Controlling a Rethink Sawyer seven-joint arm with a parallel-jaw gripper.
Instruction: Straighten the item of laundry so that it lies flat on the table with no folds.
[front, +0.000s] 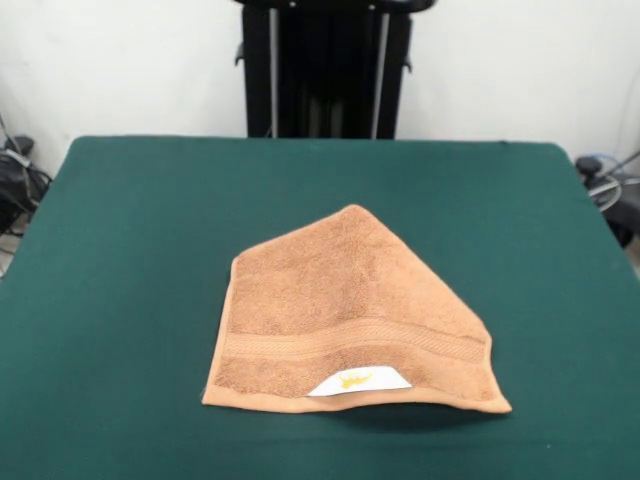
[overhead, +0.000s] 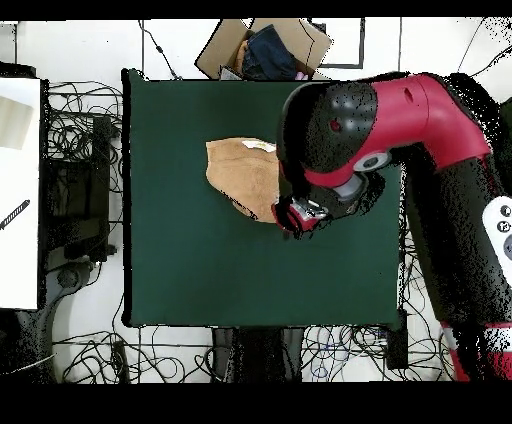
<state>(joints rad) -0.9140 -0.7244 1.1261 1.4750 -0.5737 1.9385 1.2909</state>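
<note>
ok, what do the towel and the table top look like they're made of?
Towel: looks like terry cloth, orange-tan with a fuzzy looped nap, plus a flatter woven band and a smooth white label, probably fabric. Table: covered in matte dark green cloth, felt-like with no sheen; what lies underneath isn't visible.

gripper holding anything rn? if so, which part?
Nothing is held. In the front view the towel lies on the table, one corner folded over, with no gripper on it. Overhead, the gripper shows just right of the towel, open and empty.
</note>
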